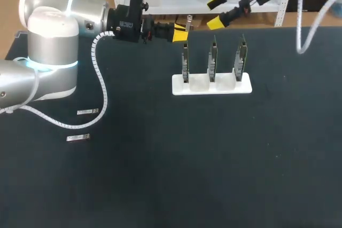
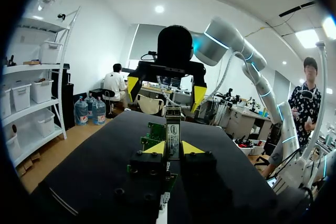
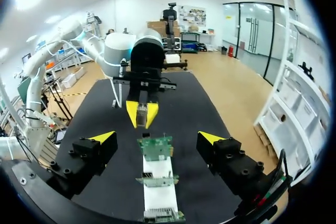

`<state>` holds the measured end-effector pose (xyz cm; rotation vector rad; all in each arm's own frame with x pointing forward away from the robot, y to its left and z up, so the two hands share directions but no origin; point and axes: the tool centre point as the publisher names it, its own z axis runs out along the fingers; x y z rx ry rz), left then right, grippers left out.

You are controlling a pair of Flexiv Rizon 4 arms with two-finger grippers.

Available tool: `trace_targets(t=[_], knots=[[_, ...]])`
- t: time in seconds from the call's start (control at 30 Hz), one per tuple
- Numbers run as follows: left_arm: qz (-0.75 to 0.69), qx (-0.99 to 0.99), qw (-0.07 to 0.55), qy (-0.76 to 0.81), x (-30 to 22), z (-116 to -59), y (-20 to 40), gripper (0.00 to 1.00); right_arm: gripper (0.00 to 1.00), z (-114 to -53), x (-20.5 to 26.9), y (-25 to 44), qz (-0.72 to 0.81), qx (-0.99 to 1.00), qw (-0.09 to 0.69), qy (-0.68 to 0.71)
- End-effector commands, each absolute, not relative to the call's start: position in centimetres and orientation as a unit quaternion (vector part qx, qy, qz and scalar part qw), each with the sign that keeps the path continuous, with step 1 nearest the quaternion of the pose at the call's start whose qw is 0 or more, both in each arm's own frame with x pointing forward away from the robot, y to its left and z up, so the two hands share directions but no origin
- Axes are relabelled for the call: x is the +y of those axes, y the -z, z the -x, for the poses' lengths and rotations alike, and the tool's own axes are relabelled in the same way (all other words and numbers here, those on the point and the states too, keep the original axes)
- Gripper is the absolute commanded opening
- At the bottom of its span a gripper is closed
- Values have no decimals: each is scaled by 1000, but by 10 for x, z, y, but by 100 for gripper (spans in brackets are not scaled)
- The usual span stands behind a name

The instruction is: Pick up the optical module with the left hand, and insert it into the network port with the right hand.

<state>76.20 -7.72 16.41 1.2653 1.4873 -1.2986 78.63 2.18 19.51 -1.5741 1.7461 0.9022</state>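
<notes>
My left gripper (image 1: pixel 181 31) hovers at the far side of the table, shut on a slim silver optical module (image 1: pixel 188 24) just behind the leftmost board. In the left wrist view the module (image 2: pixel 173 129) stands upright between the yellow tips of that gripper (image 2: pixel 173 148). A white holder (image 1: pixel 211 85) carries three upright green network boards (image 1: pixel 212 60). My right gripper (image 1: pixel 215 11) hangs open beyond the holder and faces the left one. In its own view the right gripper (image 3: pixel 157 139) is spread wide over the boards (image 3: pixel 156 148), with the module (image 3: pixel 141 113) ahead of it.
Two spare modules (image 1: pixel 88 111) (image 1: pixel 78 138) lie flat on the black table at the left. The left arm's white spiral cable (image 1: pixel 101 86) hangs over that side. The table's far edge (image 1: pixel 267 27) runs just behind the holder.
</notes>
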Motion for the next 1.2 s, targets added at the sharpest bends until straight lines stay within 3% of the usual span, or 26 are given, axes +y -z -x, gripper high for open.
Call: trace_targets(t=[0.03, 1.2], knots=[[-498, 584, 386, 511, -77, -764, -164, 0, 100, -787, 29, -189, 611, 639, 271, -381], [-498, 584, 386, 511, -77, -764, -164, 0, 100, -769, 56, -197, 560, 648, 312, -411]])
